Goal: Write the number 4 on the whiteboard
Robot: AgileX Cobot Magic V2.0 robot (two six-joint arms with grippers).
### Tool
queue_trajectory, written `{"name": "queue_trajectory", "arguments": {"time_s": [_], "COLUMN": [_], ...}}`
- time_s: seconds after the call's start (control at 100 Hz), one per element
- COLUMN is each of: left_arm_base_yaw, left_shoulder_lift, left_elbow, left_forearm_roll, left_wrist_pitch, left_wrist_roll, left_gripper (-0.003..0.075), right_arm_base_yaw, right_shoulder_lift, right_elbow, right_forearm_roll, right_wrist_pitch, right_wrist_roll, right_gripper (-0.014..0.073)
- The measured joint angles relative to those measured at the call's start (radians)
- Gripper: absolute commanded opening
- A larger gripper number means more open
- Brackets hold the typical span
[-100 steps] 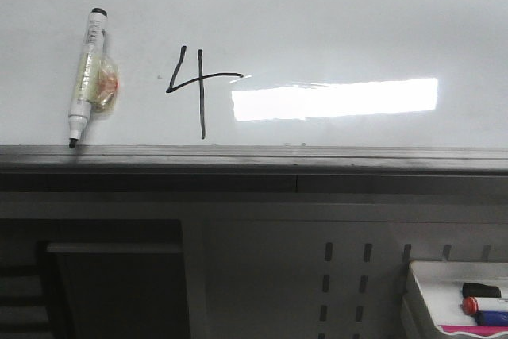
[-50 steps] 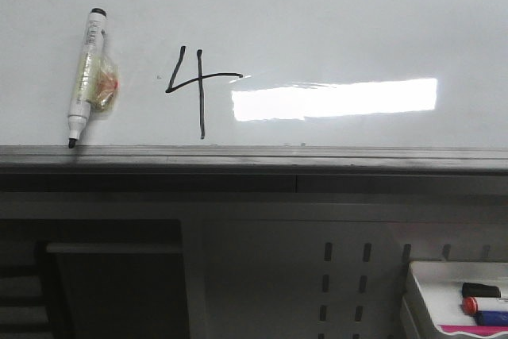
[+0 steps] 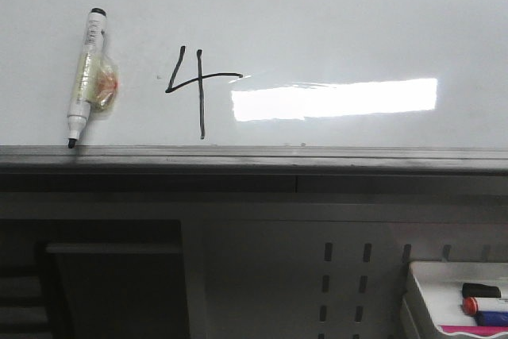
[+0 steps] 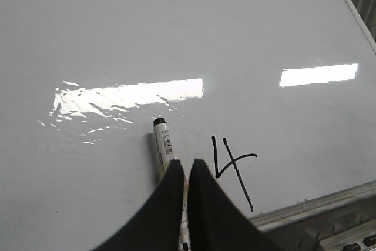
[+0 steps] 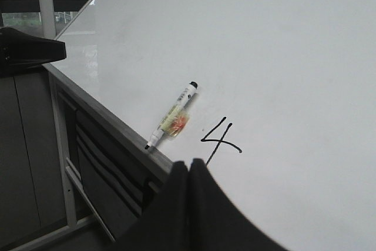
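Observation:
The number 4 [image 3: 201, 93] is drawn in thin black strokes on the whiteboard [image 3: 317, 13], just above the grey lower rail [image 3: 317, 156]. A black marker [image 3: 86, 77] with a taped clear lump stays on the board left of the 4, uncapped tip down on the rail. No gripper shows in the front view. In the left wrist view my left gripper [image 4: 187, 163] is shut and empty, back from the board, with the marker [image 4: 163, 145] behind it and the 4 [image 4: 234, 166] beside it. My right gripper [image 5: 189, 164] is shut and empty, away from the 4 [image 5: 218, 136] and marker [image 5: 174, 116].
A grey perforated panel [image 3: 345, 275] stands below the rail. A white tray [image 3: 429, 275] at the lower right holds spare markers, one red-capped [image 3: 480, 305]. A dark recess [image 3: 111, 275] lies at the lower left.

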State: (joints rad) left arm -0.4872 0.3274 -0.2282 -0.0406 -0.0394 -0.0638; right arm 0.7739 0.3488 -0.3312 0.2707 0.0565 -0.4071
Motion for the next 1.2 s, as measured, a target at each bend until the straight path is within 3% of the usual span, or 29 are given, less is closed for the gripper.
{"name": "queue_trajectory", "arguments": {"time_s": [0.32, 0.68, 0.89, 1.11, 1.2], "left_arm_base_yaw": [0.026, 0.295, 0.411, 0.429, 0.429], "left_shoulder_lift": [-0.027, -0.292, -0.333, -0.333, -0.333], "left_elbow": [0.041, 0.202, 0.231, 0.231, 0.231], "left_forearm_roll": [0.003, 0.093, 0.101, 0.097, 0.098], "left_wrist_pitch": [0.008, 0.047, 0.164, 0.360, 0.378], "left_wrist_roll": [0.000, 0.002, 0.002, 0.002, 0.002], "left_gripper": [-0.0020, -0.0020, -0.0020, -0.0020, -0.0020], "right_arm_base_yaw": [0.000, 0.000, 0.000, 0.000, 0.000], "right_shoulder_lift": [0.000, 0.000, 0.000, 0.000, 0.000], "right_elbow": [0.000, 0.000, 0.000, 0.000, 0.000], "right_forearm_roll": [0.002, 0.002, 0.002, 0.002, 0.002], "right_wrist_pitch": [-0.002, -0.002, -0.002, -0.002, -0.002], "right_wrist_roll": [0.000, 0.000, 0.000, 0.000, 0.000], "right_gripper": [-0.0064, -0.0064, -0.0064, -0.0064, -0.0064]}}
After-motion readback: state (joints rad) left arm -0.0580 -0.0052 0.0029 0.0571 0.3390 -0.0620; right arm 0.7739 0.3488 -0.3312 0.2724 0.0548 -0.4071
